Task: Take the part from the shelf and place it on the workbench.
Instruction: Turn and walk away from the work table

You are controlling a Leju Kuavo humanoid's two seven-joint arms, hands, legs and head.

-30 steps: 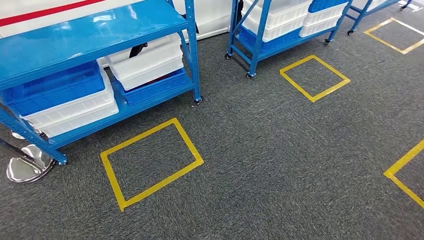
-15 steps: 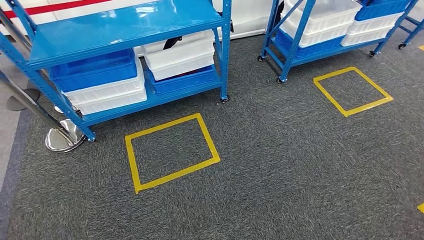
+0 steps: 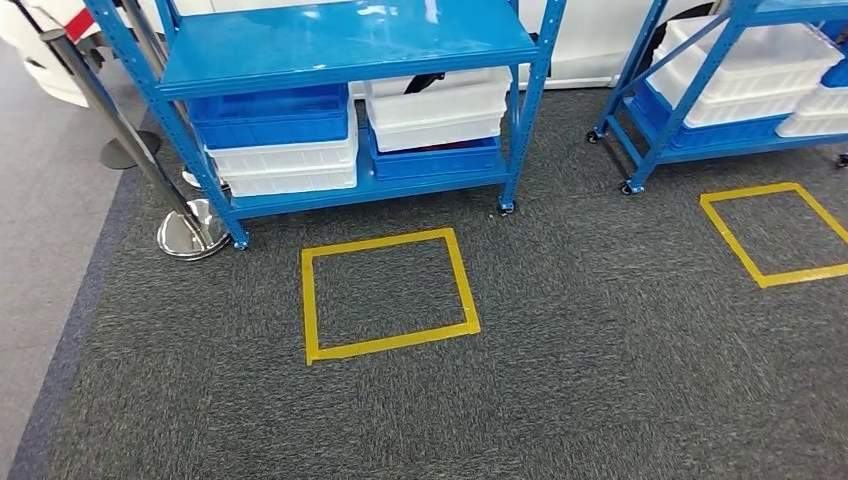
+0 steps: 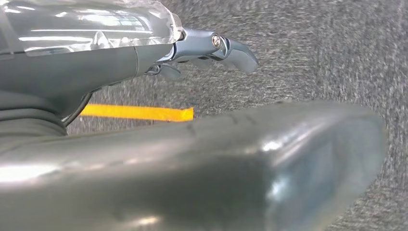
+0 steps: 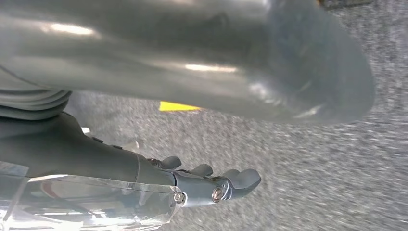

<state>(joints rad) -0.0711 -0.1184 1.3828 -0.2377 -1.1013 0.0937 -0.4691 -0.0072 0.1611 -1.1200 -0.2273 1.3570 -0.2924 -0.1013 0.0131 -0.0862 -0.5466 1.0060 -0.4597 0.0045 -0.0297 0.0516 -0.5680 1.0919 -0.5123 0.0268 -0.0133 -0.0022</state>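
1. Grey carpet [image 3: 600,380] filled the floor, a chrome stanchion base [image 3: 190,235] at its left.
2. Next stood the blue shelf [image 3: 345,45]; blue and white bins [image 3: 275,140] sat on its lower level, and the part, presumably inside one, couldn't be made out.
3. A yellow taped square [image 3: 388,295] lay just before it.
4. Left hand [image 4: 211,48] and right hand [image 5: 216,185] hung over carpet, fingers loosely curled, holding nothing.
5. Risk: stopping outside the square could leave the bins beyond reach.
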